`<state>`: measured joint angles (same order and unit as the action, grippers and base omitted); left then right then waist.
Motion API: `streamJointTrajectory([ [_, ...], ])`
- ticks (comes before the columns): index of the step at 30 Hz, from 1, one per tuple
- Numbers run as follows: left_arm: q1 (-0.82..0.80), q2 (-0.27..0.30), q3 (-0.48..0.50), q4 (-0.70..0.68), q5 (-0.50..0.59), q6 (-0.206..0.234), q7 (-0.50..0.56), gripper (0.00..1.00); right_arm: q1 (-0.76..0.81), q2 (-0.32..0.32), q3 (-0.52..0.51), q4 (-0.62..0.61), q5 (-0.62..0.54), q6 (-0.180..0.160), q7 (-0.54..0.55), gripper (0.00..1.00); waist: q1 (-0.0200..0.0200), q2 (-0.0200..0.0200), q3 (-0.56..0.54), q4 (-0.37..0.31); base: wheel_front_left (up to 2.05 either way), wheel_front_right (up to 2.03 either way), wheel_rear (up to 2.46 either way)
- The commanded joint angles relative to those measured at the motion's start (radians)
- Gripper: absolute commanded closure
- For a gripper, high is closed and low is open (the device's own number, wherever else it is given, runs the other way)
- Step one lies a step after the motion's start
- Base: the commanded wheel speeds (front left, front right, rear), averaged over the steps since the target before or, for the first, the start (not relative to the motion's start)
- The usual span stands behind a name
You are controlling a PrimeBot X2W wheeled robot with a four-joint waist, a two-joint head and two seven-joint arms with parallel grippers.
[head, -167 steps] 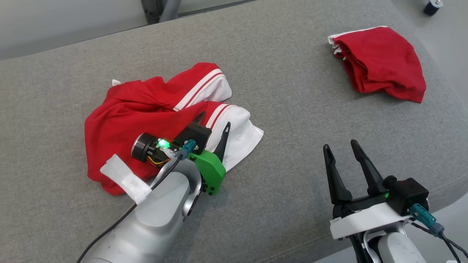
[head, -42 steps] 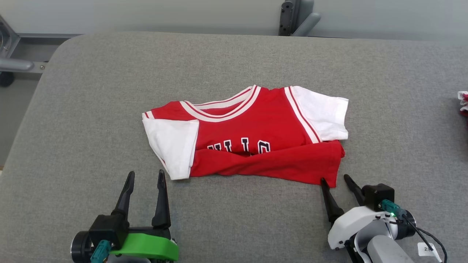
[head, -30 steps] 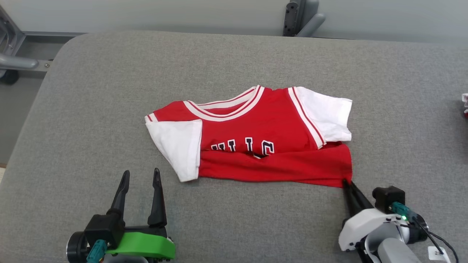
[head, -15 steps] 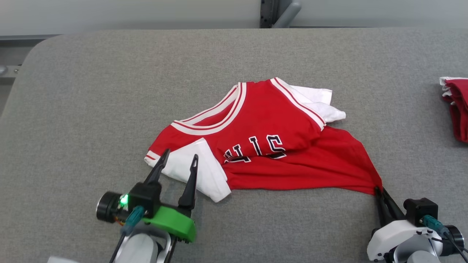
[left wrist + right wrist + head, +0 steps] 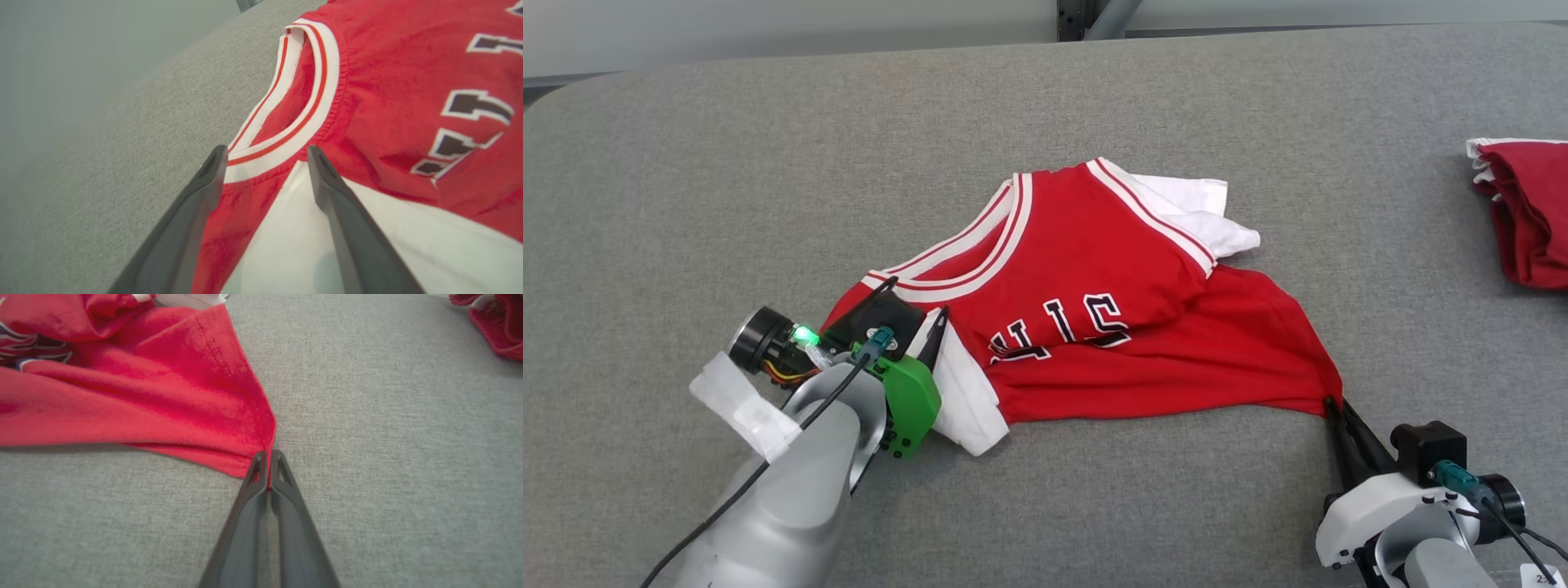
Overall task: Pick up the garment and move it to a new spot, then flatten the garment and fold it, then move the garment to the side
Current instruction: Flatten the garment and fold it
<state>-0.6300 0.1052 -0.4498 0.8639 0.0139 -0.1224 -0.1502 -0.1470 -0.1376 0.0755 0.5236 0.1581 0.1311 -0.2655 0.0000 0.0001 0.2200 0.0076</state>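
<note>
The red jersey (image 5: pixel 1094 327) lies near the middle of the grey desk (image 5: pixel 768 163). It is skewed and partly doubled over, with its lettering half hidden by a fold and its hem drawn to a point toward 4 o'clock. The right claw (image 5: pixel 1334 407) pinches that point, its fingers pressed together on the hem corner. At the jersey's 8 o'clock the left claw (image 5: pixel 916 296) stands spread apart over the shoulder and white sleeve (image 5: pixel 964 400), gripping nothing. The bite on the hem looks thin, so a hard tug may slip it free. Pulling from one corner alone would likely drag the shirt further askew. If the left claw closed here, it could catch collar and sleeve together. Another red cloth (image 5: pixel 1527 212) sits well apart at 2 o'clock.
</note>
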Motion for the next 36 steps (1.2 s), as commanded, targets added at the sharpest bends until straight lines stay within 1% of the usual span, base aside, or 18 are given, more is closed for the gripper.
streamJointTrajectory([
  [1,-0.024,0.015,-0.018,0.023,0.012,-0.003,0.008,0.0,0.001,-0.005,0.001,0.004,0.006,-0.001,0.002,1.0,0.0,-0.0001,0.001,-0.005,0.0,0.0,0.0],
  [4,-0.038,0.024,-0.05,0.053,0.009,-0.006,0.012,0.0,0.012,-0.01,-0.004,0.006,0.007,-0.001,0.002,1.0,0.0,-0.0001,-0.006,-0.011,0.0,0.0,0.0],
  [8,-0.026,0.021,-0.107,0.078,-0.002,-0.008,0.027,0.0,0.024,-0.009,-0.008,0.004,0.01,-0.001,0.002,1.0,0.0,-0.0001,-0.013,-0.014,0.0,0.0,0.0],
  [9,-0.024,0.021,-0.124,0.079,-0.006,-0.008,0.03,0.02,0.026,-0.008,-0.008,0.003,0.01,-0.001,0.002,1.0,0.0,-0.0001,-0.015,-0.014,0.0,0.0,0.0],
  [10,-0.022,0.02,-0.145,0.083,-0.014,-0.008,0.033,0.07,0.028,-0.007,-0.007,0.003,0.01,-0.001,0.002,1.0,0.0,-0.0001,-0.016,-0.015,0.0,0.0,0.0],
  [11,-0.022,0.02,-0.165,0.088,-0.027,-0.009,0.037,0.34,0.029,-0.005,-0.006,0.003,0.012,-0.001,0.002,1.0,0.0,-0.0001,-0.018,-0.016,0.0,0.0,0.0],
  [14,-0.028,0.024,-0.217,0.095,-0.059,-0.009,0.046,0.75,0.03,-0.002,-0.003,0.004,0.013,-0.001,0.002,1.0,0.0,-0.0001,-0.02,-0.019,0.0,0.0,0.0],
  [15,-0.034,0.028,-0.23,0.094,-0.066,-0.009,0.044,0.9,0.03,-0.001,-0.002,0.004,0.014,-0.001,0.002,1.0,0.0,-0.0001,-0.021,-0.02,0.0,0.0,0.0],
  [16,-0.038,0.032,-0.242,0.092,-0.075,-0.009,0.042,1.0,0.029,-0.001,-0.001,0.003,0.014,-0.001,0.002,1.0,0.0,-0.0001,-0.021,-0.021,0.0,0.0,0.0],
  [20,-0.048,0.048,-0.269,0.094,-0.106,-0.008,0.042,1.0,0.025,-0.003,-0.001,0.001,0.017,-0.001,0.002,1.0,0.0,-0.0001,-0.024,-0.023,0.0,0.0,0.0],
  [22,-0.056,0.058,-0.264,0.089,-0.114,-0.008,0.026,1.0,0.026,-0.004,-0.004,0.0,0.017,-0.001,0.002,1.0,0.0,-0.0001,-0.027,-0.023,0.0,0.0,0.0],
  [27,-0.066,0.08,-0.237,0.062,-0.138,0.007,-0.032,1.0,0.027,-0.008,-0.014,-0.016,0.027,-0.001,0.001,1.0,0.0,-0.0001,-0.046,-0.018,0.0,0.0,0.0],
  [32,-0.067,0.107,-0.21,0.025,-0.165,0.017,-0.067,1.0,0.023,-0.023,-0.031,-0.045,0.042,-0.001,0.001,1.0,0.0,-0.0001,-0.074,-0.014,0.0,0.0,0.0],
  [36,-0.074,0.137,-0.156,-0.06,-0.21,0.025,-0.097,1.0,0.006,-0.029,-0.037,-0.089,0.096,-0.001,0.001,1.0,0.0,-0.0001,-0.106,-0.009,0.0,0.0,0.0],
])
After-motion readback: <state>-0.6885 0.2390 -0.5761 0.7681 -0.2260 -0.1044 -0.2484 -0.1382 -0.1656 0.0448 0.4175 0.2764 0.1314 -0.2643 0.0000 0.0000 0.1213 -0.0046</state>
